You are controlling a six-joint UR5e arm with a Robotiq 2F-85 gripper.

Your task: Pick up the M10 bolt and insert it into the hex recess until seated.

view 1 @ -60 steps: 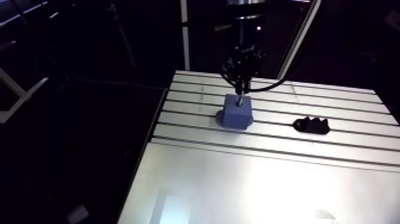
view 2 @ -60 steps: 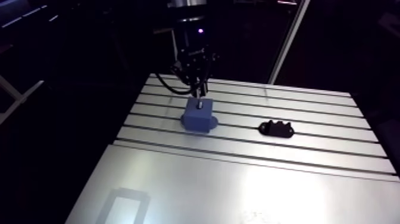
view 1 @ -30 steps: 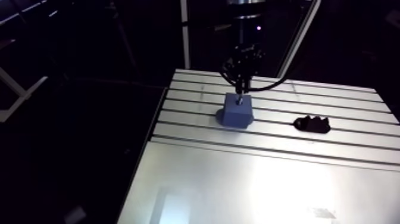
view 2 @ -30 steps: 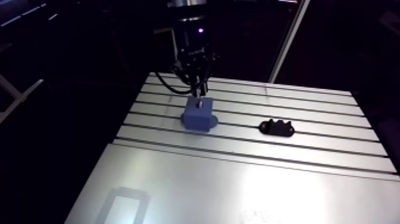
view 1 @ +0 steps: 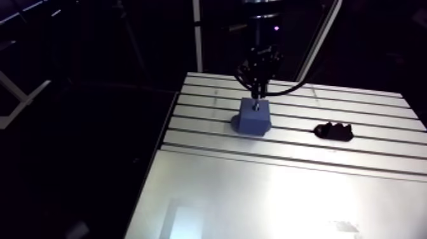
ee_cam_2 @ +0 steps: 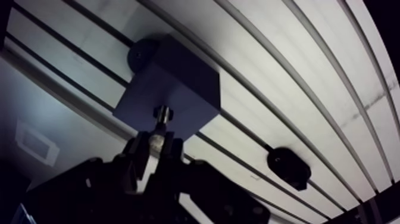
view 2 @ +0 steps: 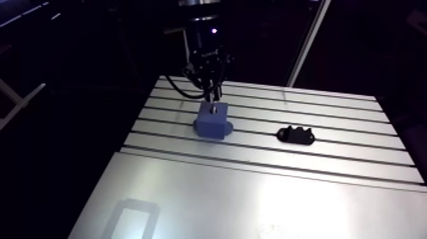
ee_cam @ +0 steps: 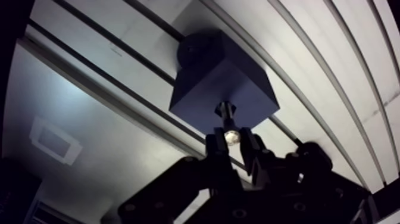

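Our black two-finger gripper (ee_cam: 233, 142) pinches the shiny metal bolt (ee_cam: 226, 114) by its stem, head maybe partly in the blue square block (ee_cam: 208, 83); in the arm view a black part (view 1: 332, 131) lies at 3 o'clock. The bolt should be hard, light, slippery

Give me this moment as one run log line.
gripper: fingers shut on bolt | bolt: upright, lower end at top of blue block | seated: cannot tell | black part: apart, on table

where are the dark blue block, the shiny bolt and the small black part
dark blue cube-shaped block (ee_cam: 221, 77), wrist view, on its top face
shiny metal bolt (ee_cam: 231, 137), wrist view, on its bright end
small black low part (view 2: 296, 135), arm view, on its middle
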